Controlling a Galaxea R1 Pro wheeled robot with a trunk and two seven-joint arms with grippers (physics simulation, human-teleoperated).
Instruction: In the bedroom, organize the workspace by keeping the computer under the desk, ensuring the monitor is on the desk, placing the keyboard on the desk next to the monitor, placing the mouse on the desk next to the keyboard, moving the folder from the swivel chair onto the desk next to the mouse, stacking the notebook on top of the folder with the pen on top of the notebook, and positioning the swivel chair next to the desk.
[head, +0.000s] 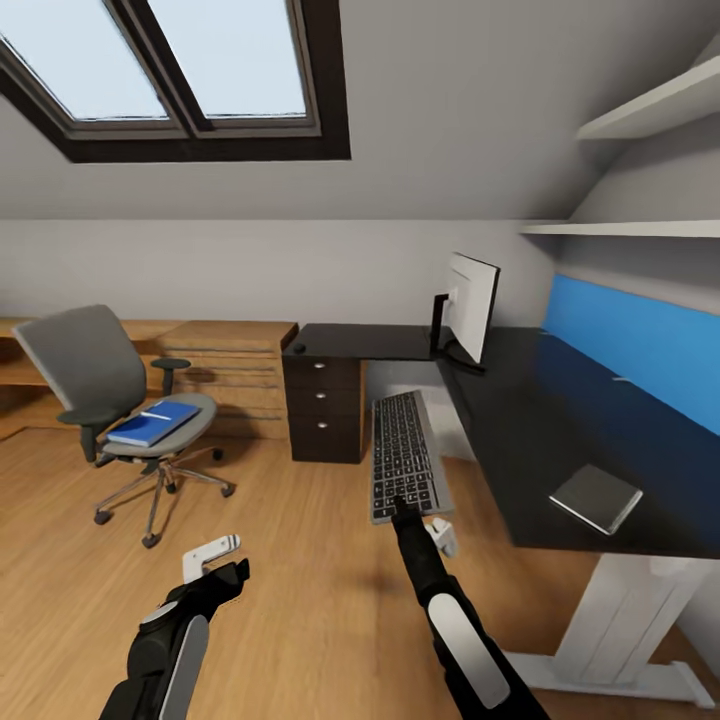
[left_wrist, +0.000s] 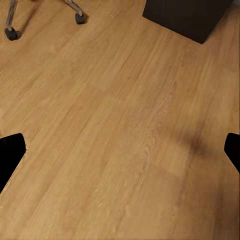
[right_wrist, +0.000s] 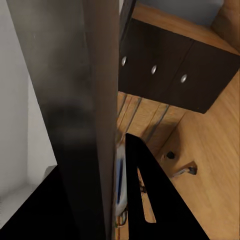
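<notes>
At about nine o'clock in the head view, the swivel chair (head: 100, 395) is seen standing on the wooden floor (head: 300, 560) well apart from the tabletop (head: 540, 420), with the blue folder (head: 155, 423) lying flat on its seat and a thin white pen (head: 155, 415) resting on top of it. At seven o'clock the left gripper (head: 215, 560) is held over bare floor, released, with its fingers spread wide in the left wrist view and nothing between them. Near the centre, the keyboard (head: 405, 455) is carried in the air by the right gripper (head: 405, 510), which is clenched on the edge of its near short end; the keyboard hangs beside the tabletop's front edge, not yet on it. It is a long, flat, light grey board with dark grey keys, judged rigid and fairly light, though a grip at one end leaves its length cantilevered, so sagging or twisting in the fingers is likely; a hold nearer the middle of a long edge would be steadier. At one o'clock the monitor (head: 470, 305) stands upright on the tabletop, white back showing. At three o'clock a thin grey notebook (head: 597, 497) lies flat near the tabletop's front edge.
</notes>
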